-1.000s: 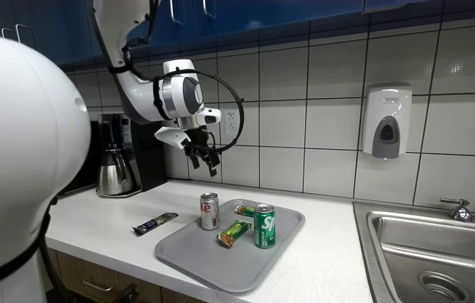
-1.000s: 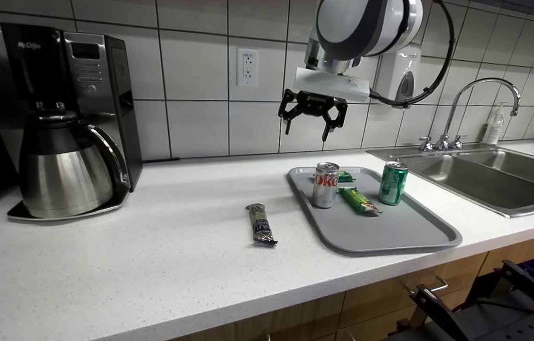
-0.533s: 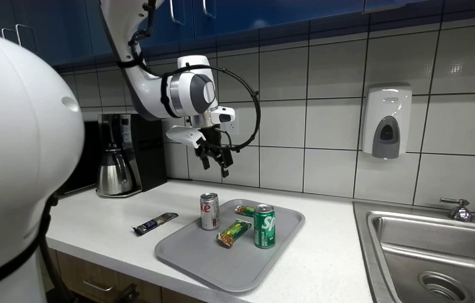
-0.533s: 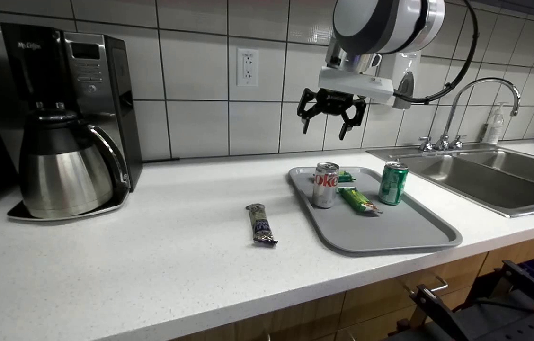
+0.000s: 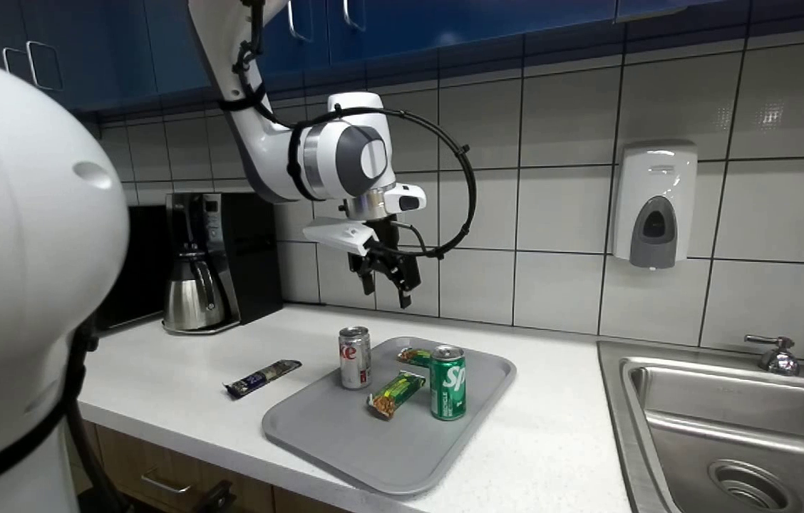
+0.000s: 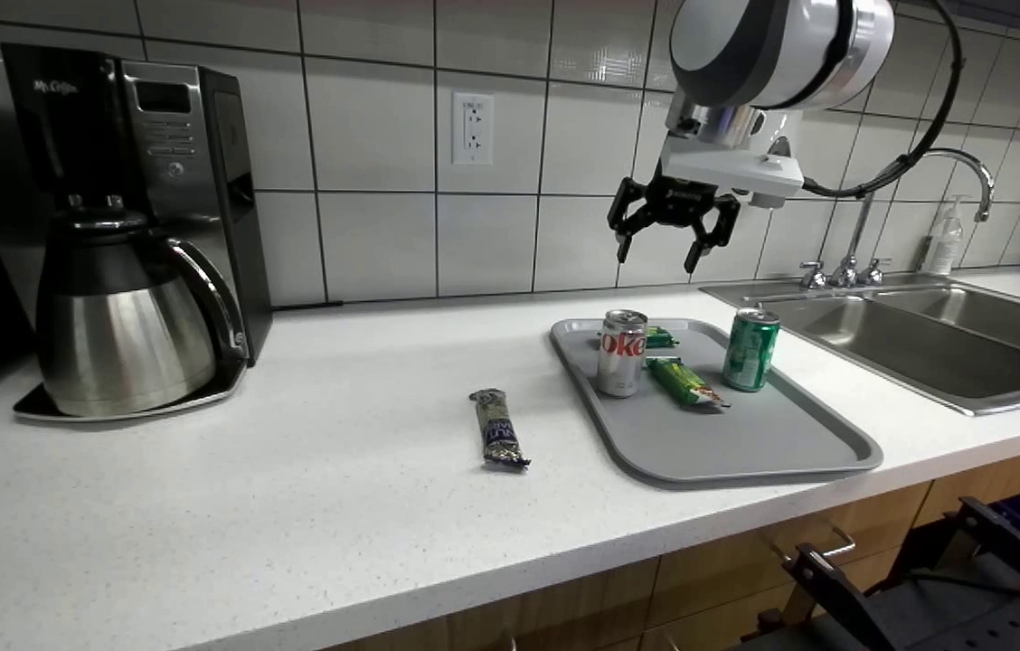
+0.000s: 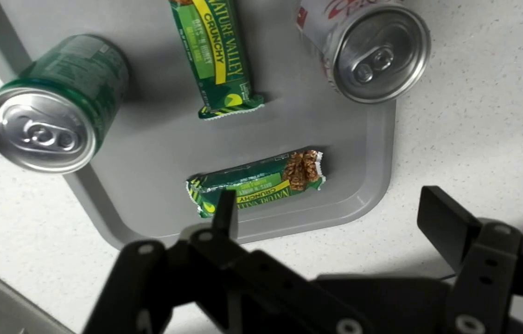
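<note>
In the wrist view, the upper green bar (image 7: pixel 217 55) reads NATURE VALLEY, CRUNCHY and OATS 'N HONEY; the lower green bar (image 7: pixel 261 183), its lettering upside down, bears CRUNCHY, NATURE and part of VALLEY. In an exterior view, the green can (image 5: pixel 448 388) shows the 2 letters Sp and a small RECYCLE. In an exterior view, 3 red letters, oke, mark the silver can (image 6: pixel 622 357), NUT BAR the blue-and-silver bar (image 6: pixel 498 428), and Mr. Coffee the coffee maker (image 6: pixel 175 208).

The cans (image 5: pixel 447 395) are shiny metal, the wrappers (image 7: pixel 217 51) glossy, crinkled film, the tray (image 5: pixel 356 445) smooth matt plastic. The worktop (image 6: pixel 338 470) looks smooth, the sink (image 5: pixel 723 413) satin metal, the tiles (image 6: pixel 374 127) glossy, the dispenser (image 5: pixel 655 185) glossy plastic, the drawers (image 6: pixel 718 565) wood-grained, the jug (image 6: pixel 126 353) brushed metal, the claw (image 6: pixel 657 263) matt.
</note>
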Robot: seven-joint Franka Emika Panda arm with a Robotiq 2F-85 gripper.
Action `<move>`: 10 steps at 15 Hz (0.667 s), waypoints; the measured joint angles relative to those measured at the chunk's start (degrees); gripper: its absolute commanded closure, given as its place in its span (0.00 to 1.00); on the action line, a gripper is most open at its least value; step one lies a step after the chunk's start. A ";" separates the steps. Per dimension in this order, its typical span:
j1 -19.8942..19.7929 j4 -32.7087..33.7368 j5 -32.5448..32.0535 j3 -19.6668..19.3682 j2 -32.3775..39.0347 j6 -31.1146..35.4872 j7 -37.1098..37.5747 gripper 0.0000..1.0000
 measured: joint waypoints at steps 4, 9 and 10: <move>-1.91 -0.89 0.00 -0.22 -0.23 -0.02 -2.28 0.00; -2.89 -1.88 -0.16 -0.44 -0.25 -0.28 -2.97 0.00; -3.00 -2.03 -0.26 -0.47 -0.25 -0.38 -2.97 0.00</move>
